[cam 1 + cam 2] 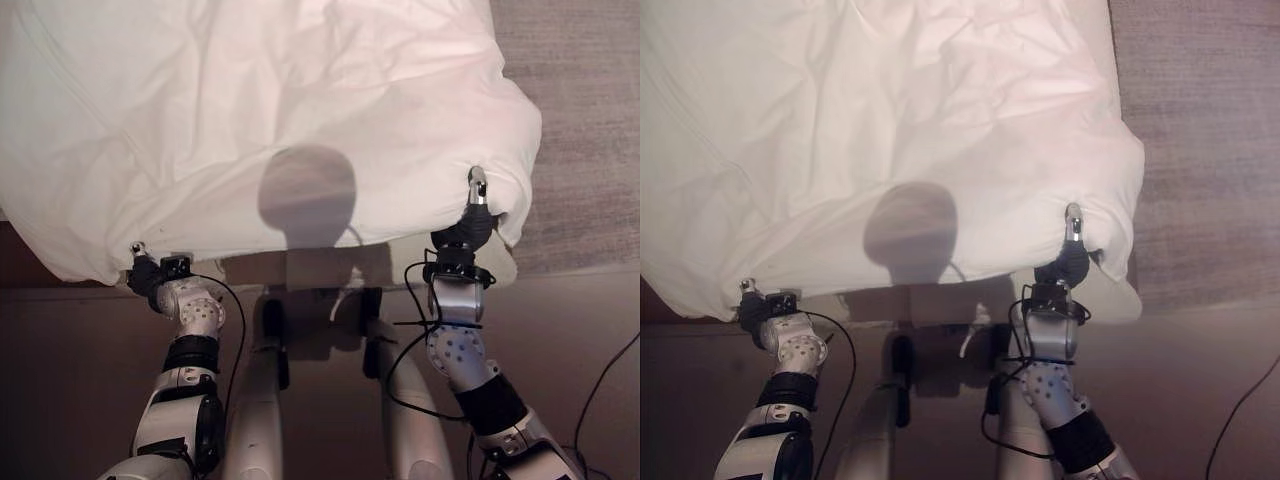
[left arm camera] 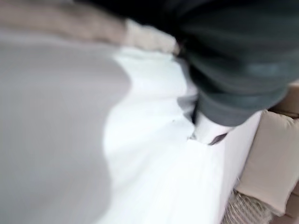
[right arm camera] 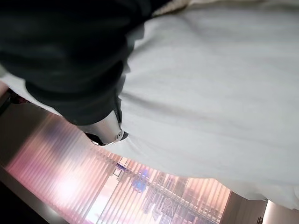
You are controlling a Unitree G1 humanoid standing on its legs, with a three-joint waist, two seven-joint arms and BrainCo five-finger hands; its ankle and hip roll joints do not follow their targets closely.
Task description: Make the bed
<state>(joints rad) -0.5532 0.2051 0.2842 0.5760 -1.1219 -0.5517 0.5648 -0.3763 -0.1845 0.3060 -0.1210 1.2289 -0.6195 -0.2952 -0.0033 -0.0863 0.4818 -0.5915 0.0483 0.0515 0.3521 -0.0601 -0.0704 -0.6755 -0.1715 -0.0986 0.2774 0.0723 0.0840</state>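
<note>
Fingers of both hands are buried in the near hem of the white duvet [image 1: 250,120]; the right hand's are closed; whether the left hand's clench the cloth cannot be told from any view. Left hand [image 1: 145,268] sits at the hem's left end, right hand [image 1: 474,215] near the right corner, one finger showing above the fabric. Duvet lies rumpled across the bed, its near edge bunched along the foot, right corner overhanging toward the carpet [image 1: 580,120]. Hands well apart, presumably to take the hem at both ends for an even pull
</note>
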